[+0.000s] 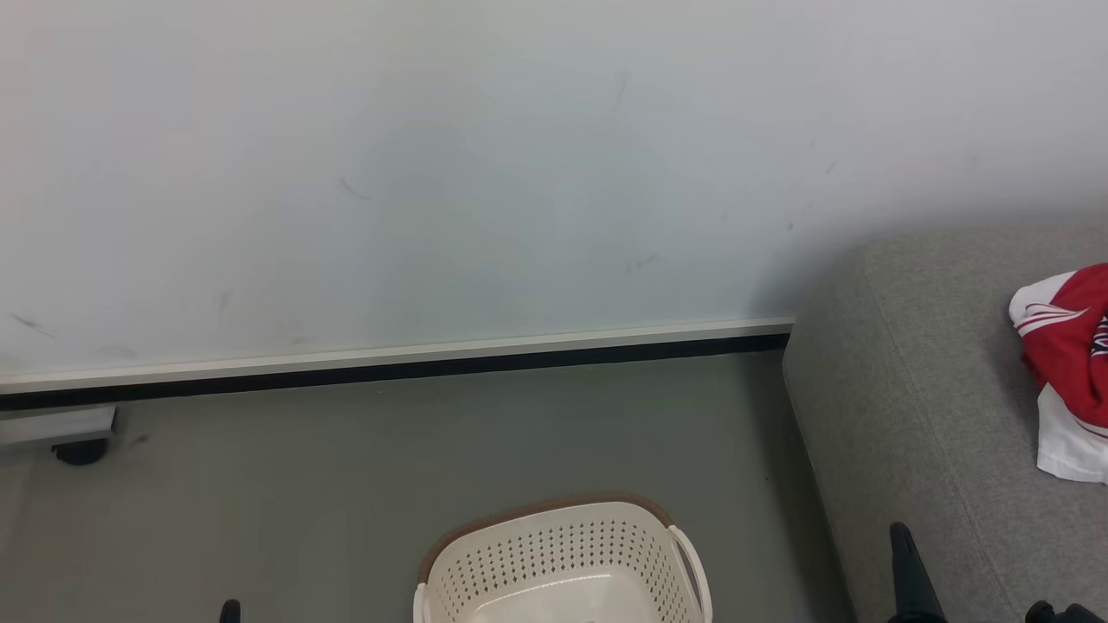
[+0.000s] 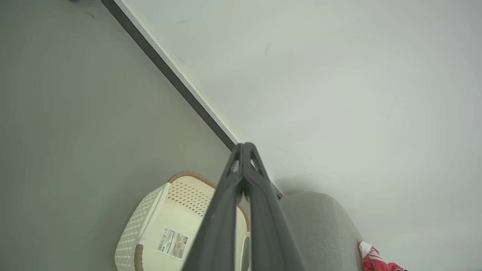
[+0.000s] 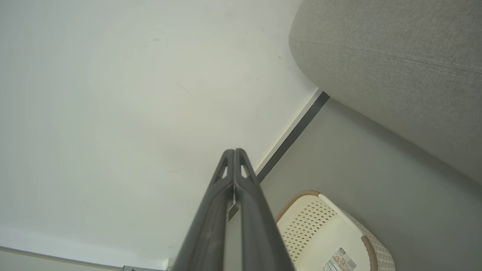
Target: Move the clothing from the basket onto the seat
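Lying bunched on the grey seat (image 1: 917,389), toward the right edge of the head view, the red-and-white clothing (image 1: 1066,346) is well apart from the basket (image 1: 563,562). The basket stands on the grey floor (image 1: 260,502) near the seat's side, with its label sticker (image 2: 173,243) showing on the inner bottom. The left gripper (image 2: 244,147) has its fingers pressed together. The right gripper (image 3: 234,152) also has its fingers together, and both point toward the white wall (image 1: 519,173).
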